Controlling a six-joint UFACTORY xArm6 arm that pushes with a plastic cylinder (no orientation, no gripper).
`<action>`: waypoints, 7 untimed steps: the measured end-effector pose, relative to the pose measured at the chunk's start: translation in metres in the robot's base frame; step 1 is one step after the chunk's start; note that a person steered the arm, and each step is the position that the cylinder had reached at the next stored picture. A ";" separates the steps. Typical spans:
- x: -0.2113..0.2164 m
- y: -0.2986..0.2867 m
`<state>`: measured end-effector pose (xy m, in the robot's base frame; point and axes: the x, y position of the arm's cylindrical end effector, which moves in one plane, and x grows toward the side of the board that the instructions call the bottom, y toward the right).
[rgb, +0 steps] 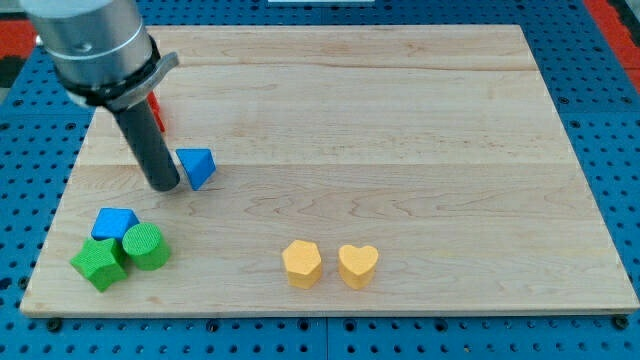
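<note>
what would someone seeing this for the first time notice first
The big grey arm at the view's top left draws the eye first, its dark rod coming down so that my tip sits just left of the blue triangular block, close to or touching it. A red block peeks out behind the rod. Near the bottom, two yellow blocks, a hexagon and a heart, sit side by side.

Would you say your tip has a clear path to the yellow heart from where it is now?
Probably yes. My tip sits just left of the blue triangle, and the board between it and the yellow heart looks bare; only the yellow hexagon lies close to that line.
</note>
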<state>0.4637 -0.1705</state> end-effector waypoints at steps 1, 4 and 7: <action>-0.008 0.069; -0.045 0.091; 0.033 0.120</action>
<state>0.4972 -0.0505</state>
